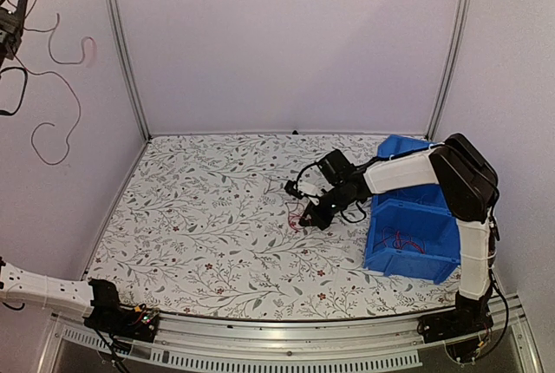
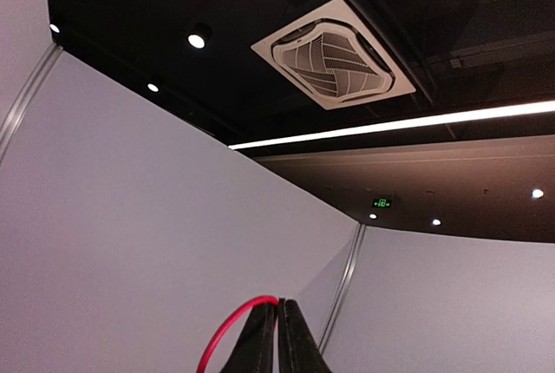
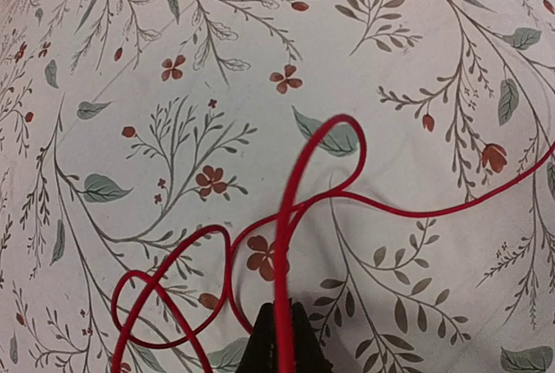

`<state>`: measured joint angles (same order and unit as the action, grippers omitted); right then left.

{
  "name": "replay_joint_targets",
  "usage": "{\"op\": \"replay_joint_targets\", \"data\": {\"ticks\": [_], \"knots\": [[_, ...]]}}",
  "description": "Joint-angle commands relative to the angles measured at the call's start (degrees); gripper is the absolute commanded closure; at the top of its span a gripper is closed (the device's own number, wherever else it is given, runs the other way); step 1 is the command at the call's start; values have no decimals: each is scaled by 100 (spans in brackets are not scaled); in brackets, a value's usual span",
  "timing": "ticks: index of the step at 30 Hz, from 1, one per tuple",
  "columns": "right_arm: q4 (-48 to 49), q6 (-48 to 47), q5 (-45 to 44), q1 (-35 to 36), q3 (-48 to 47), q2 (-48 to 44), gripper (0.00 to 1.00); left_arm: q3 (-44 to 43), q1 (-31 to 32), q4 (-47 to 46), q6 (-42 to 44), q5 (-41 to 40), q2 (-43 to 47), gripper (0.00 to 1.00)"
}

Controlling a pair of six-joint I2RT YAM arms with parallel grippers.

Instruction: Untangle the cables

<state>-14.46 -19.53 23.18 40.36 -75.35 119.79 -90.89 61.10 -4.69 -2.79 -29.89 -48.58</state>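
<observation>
1. Right pincer [image 3: 279, 310] is clamped tight on a red cable [image 3: 286, 208], which rises from between the fingertips in a tall loop at the lower centre of the right wrist view; left pincer [image 2: 279, 305] has its fingers pressed together too, and a red strand [image 2: 224, 334] arcs in to the tip at the bottom of the left wrist view, seemingly pinched there.
2. Cables [image 1: 296, 216] lie as a small red clump at centre right of the overhead view, right at the tip of the right pincer; more thin wires [image 1: 401, 241] lie inside a blue bin [image 1: 412, 265] just to their right.
3. Only the overhead view shows the bin; in its upper left corner, hanging strands [image 1: 52, 104], red and dark, dangle beside the wall; only the right wrist view shows the red cable's loops lying crossed on the cloth.
4. Cloth [image 1: 199, 217] on the table is white with a leaf-and-flower print; pale walls [image 1: 286, 43] stand behind metal posts [image 1: 126, 52]; the left wrist view looks up at a dark ceiling with a square vent [image 2: 334, 65], a light strip [image 2: 390, 121] and a green sign [image 2: 381, 203].
</observation>
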Motion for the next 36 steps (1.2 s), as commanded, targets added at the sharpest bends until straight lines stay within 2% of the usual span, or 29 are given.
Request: {"op": "replay_joint_targets", "data": {"ticks": [1,3,5,7,10,17,23,27,31,36], "knots": [[-450,-105,-270,25,-142,148,100,471,-45,451,-75,164,-271,100],[-556,-172,-309,33,-155,-69,89,788,-37,451,-209,198,-251,100],[-678,-285,-417,33,-140,-367,72,1163,-38,420,-397,200,-198,100],[-859,-425,-447,30,-156,-795,61,1609,-44,289,-534,203,-118,100],[-1335,-592,-371,33,-291,-1408,51,2263,-41,111,-762,207,-44,100],[-1850,-736,16,33,-542,-2538,41,3575,-50,-504,-1324,260,-71,100],[-1802,-830,610,104,-849,-2945,38,4403,-55,-1302,-1866,452,-219,100],[-1669,-670,935,178,-1275,-2831,36,4850,-59,-1825,-2361,342,-388,100],[-1844,-21,1544,288,-2141,-2297,34,5419,-69,-2668,-2680,291,-533,100],[-1859,321,1872,604,-2886,-1668,33,5522,-70,-3173,-2836,455,-929,100]]}}
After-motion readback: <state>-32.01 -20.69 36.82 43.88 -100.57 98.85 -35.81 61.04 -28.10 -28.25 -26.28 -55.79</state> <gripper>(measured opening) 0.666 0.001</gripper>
